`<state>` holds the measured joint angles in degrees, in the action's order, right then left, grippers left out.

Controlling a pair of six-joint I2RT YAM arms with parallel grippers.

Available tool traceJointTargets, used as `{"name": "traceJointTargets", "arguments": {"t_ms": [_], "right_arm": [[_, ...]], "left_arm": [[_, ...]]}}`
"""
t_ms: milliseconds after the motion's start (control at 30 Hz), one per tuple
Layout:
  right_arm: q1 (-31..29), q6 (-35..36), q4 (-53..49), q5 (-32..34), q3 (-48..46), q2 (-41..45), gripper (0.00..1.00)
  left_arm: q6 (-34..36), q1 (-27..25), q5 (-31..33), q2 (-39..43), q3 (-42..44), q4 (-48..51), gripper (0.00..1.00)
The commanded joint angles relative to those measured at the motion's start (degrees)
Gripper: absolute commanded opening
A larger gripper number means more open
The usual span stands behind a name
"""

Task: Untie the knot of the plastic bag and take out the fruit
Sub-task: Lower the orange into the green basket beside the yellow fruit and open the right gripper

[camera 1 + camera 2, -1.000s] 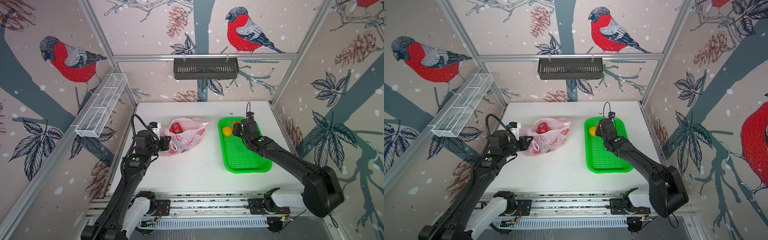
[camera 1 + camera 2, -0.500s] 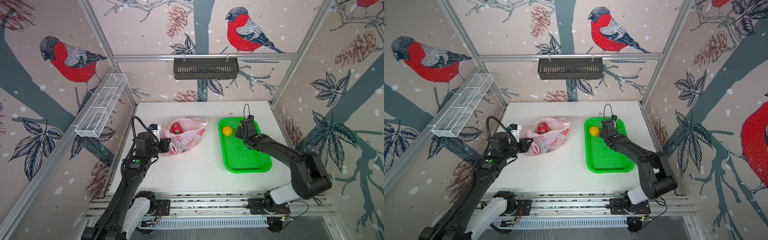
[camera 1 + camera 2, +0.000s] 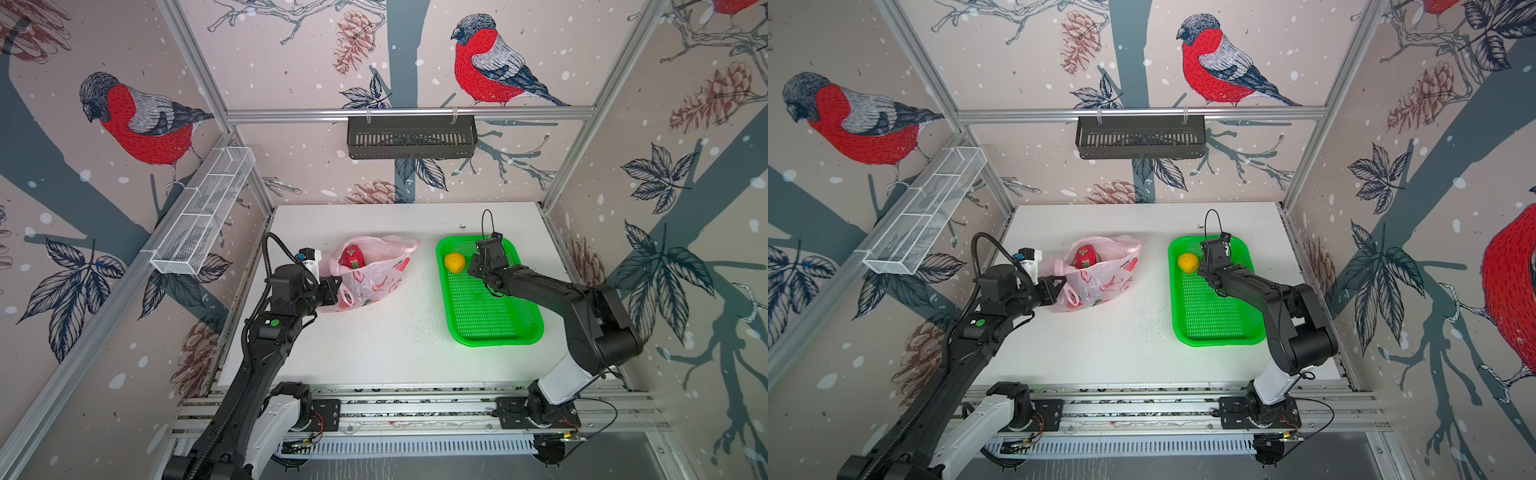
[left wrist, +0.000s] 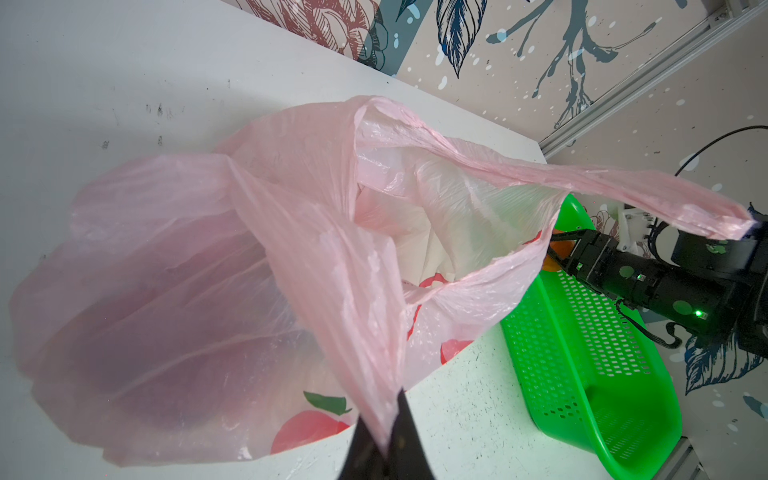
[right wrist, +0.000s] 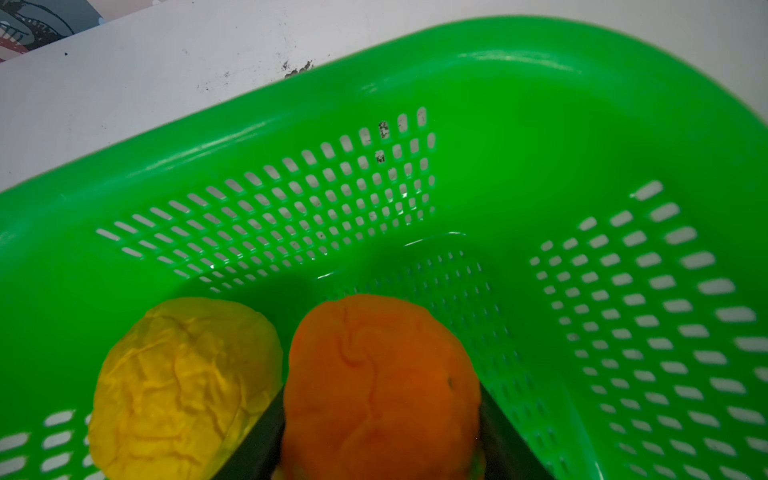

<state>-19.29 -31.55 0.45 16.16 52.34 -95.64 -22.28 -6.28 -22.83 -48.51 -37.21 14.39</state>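
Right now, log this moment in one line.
left gripper: shut on pale pink plastic bag | right gripper: holds round orange fruit in green mesh basket | yellow ball: in basket

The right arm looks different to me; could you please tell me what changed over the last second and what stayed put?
The right arm folded its elbow inward, and its jaws, shut on the orange, came down into the green basket, uncovering the yellow ball. The ball, the pink bag and the left arm, jaws pinching the bag, stayed put.
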Motion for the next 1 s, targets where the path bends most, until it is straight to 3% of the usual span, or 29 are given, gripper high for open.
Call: {"name": "traceJointTargets", "arguments": {"t_ms": [0, 400, 967], "right_arm": [[0.30, 0.57, 1.59, -0.65, 1.22, -1.31, 0.31], [1.01, 1.05, 1.57, -1.05, 4.44, -6.39, 0.39], [1.45, 0.59, 1.14, -1.04, 5.58, -8.12, 0.63]], "left_arm": [[0.05, 0.13, -0.12, 0.04, 0.02, -1.63, 0.00], [-0.30, 0.09, -0.19, -0.77, 0.04, -2.35, 0.00], [0.02, 0.13, 0.06, -1.50, -0.52, -2.24, 0.00]]}}
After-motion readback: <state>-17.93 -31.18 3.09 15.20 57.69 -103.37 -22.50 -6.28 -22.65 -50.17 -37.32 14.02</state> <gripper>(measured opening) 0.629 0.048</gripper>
